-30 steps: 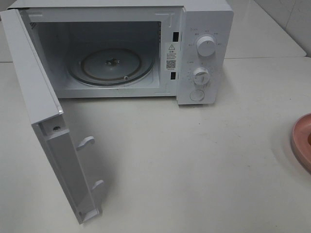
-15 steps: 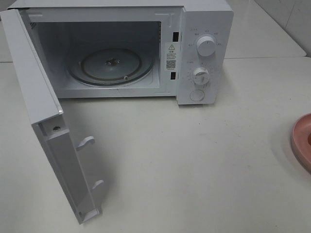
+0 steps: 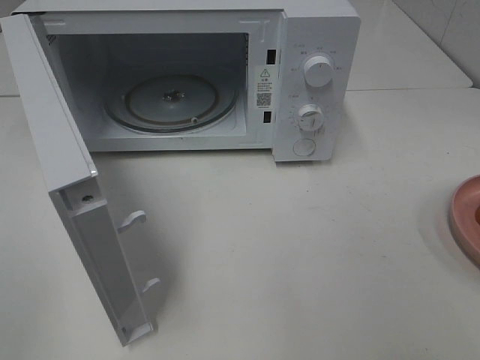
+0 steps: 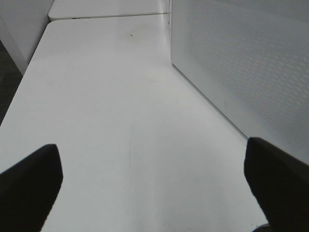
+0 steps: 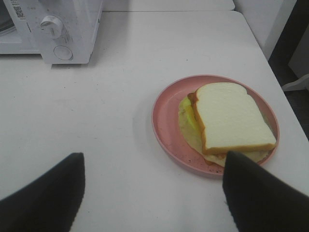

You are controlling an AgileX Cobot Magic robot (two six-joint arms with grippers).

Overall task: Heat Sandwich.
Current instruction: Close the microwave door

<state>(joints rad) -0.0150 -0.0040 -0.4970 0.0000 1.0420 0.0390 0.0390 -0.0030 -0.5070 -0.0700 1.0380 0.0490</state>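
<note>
A: The sandwich (image 5: 231, 118) — where does it sit, and who has it?

B: Nobody has it. Start at the right end effector (image 5: 152, 193): its fingers stand wide apart and hold nothing, hovering over the surface (image 5: 120, 96) just short of the pink plate (image 5: 161, 121). The sandwich lies flat on that plate, bread on top, green and yellow filling poking out at the edge nearest the microwave (image 5: 67, 29).

A: And the other arm?

B: The left end effector (image 4: 154, 188) is spread wide too, empty, over bare surface beside the microwave's outer wall (image 4: 241, 63), on the side away from the plate.

A: So how far along is the job?

B: Early, I'd say. The microwave door (image 3: 75, 210) is swung fully open and the glass turntable (image 3: 172, 101) inside is bare, so the oven is ready to load. That looks like the only step done.

A: What remains?

B: Nearly everything: the sandwich is well apart from the microwave, off toward the side where the knobs (image 3: 318, 71) are, with open surface between. It has to be picked up, likely plate and all, set on the turntable, the door shut, and a knob turned.

A: Which arm looks placed for the pick?

B: The right one; the plate lies directly ahead of it.
</note>
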